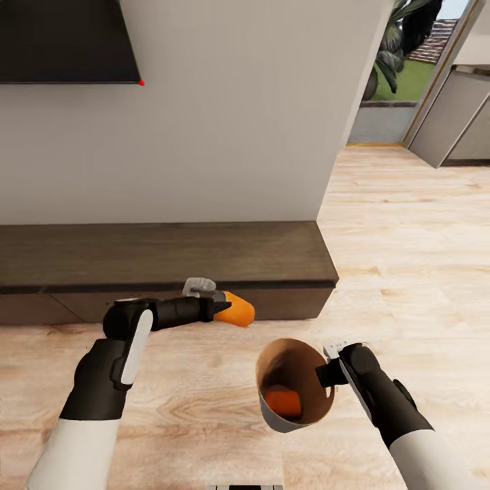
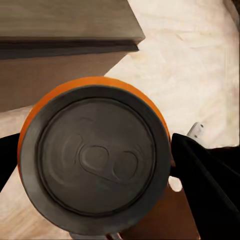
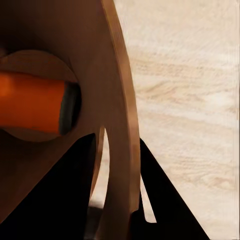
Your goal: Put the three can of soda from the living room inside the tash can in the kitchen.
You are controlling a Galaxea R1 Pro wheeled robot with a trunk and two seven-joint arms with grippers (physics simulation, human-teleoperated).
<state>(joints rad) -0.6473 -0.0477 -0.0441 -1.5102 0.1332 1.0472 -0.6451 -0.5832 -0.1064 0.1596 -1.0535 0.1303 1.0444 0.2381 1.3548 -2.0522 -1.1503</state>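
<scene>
My left gripper (image 1: 221, 306) is shut on an orange can of soda (image 1: 235, 309), held on its side just in front of the dark wooden bench (image 1: 163, 258). The left wrist view looks straight onto the can's silvery top (image 2: 95, 157). My right gripper (image 1: 327, 371) is shut on the rim of the tash can (image 1: 303, 408), which is tilted toward me, coppery-brown inside. A second orange can (image 1: 282, 401) lies at its bottom, also seen lying sideways as an orange can (image 3: 35, 100) behind the bucket wall (image 3: 120, 125). The held can hangs up and left of the bucket's mouth.
A black wall screen (image 1: 64, 41) hangs above the bench. Pale wood-plank floor (image 1: 401, 258) opens to the right, past the wall corner, toward a glazed doorway with a plant (image 1: 401, 41) and grey cabinet fronts (image 1: 456, 116).
</scene>
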